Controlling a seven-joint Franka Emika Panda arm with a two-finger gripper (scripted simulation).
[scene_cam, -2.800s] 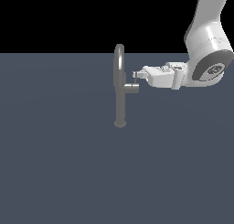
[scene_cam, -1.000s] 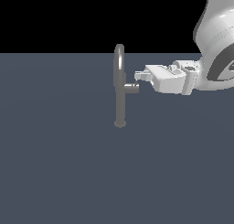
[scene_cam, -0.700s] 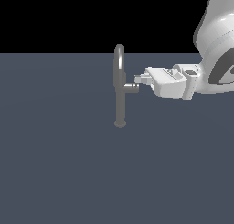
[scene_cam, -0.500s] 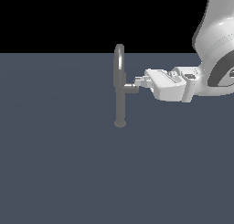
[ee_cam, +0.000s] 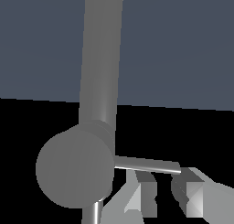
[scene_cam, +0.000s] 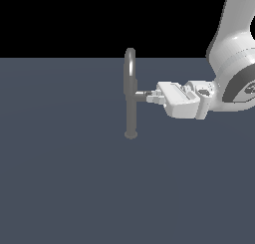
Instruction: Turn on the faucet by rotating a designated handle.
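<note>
The faucet stood upright on the bench, its handle jutting toward the exterior view's right, where the gripper met it. In the wrist view the fingers sat narrowly parted beside the thin lever rod, apparently not clamping it. The risk, as I judged it, was a fingertip sliding off that slim rod during the push, leaving the handle unturned.
</note>
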